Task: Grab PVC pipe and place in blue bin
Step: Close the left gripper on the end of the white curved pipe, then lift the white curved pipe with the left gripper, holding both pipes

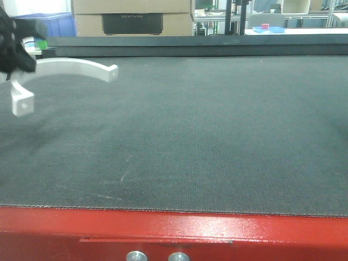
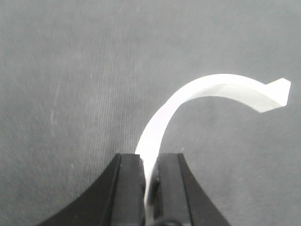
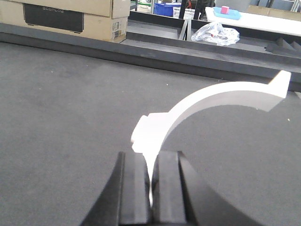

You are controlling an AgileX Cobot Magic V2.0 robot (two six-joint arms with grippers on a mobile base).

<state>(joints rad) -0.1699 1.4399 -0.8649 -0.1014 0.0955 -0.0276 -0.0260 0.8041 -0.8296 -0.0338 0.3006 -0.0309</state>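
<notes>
The white curved PVC pipe piece [image 1: 70, 64] hangs just over the dark woven mat [image 1: 190, 136], pinched in my left gripper [image 2: 149, 161]. My right gripper [image 3: 151, 162] looks clamped on a second one. I'd squeeze firmly and carry it level to the blue plastic bin [image 1: 54, 24] back-left.

**Camera Placement**

Front camera: low at the table [image 1: 217, 163] edge, facing across toward a carton [image 1: 87, 24]. Left wrist camera: close over left pincer [image 2: 150, 162], aimed steeply down; shares the PVC pipe [image 2: 211, 85] with front. Right wrist camera: close over right pincer [image 3: 151, 160], aimed forward; shares the carton.
</notes>
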